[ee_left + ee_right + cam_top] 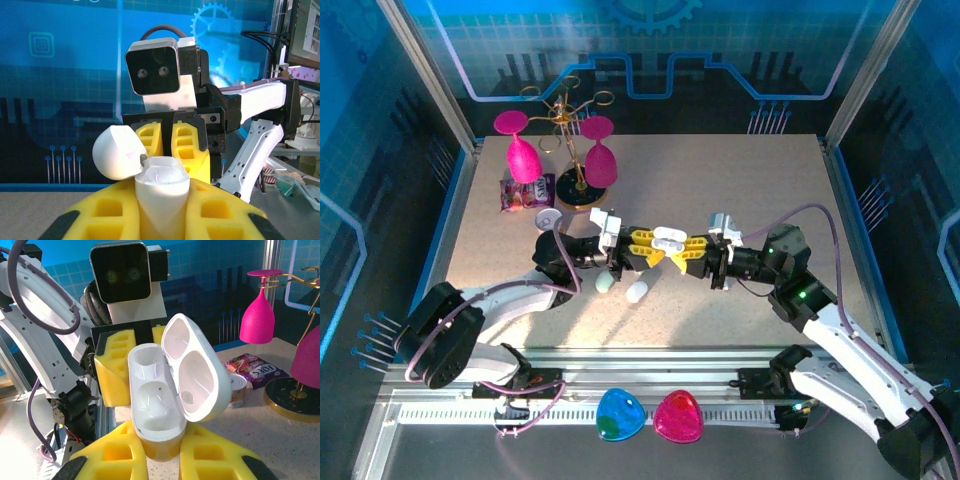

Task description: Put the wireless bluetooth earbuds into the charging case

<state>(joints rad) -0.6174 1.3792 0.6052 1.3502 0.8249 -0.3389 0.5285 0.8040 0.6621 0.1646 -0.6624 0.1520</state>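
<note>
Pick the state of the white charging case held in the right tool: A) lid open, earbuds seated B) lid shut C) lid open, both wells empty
C: the charging case in the right tool has its lid standing open beside two bare wells.

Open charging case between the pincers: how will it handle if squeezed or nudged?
The charging case looks rigid, glossy and rounded, so probably slippery between the yellow fingers. Its lid stands open on a hinge; a push there would likely swing it rather than shift the body. Hollow, so likely light.
</note>
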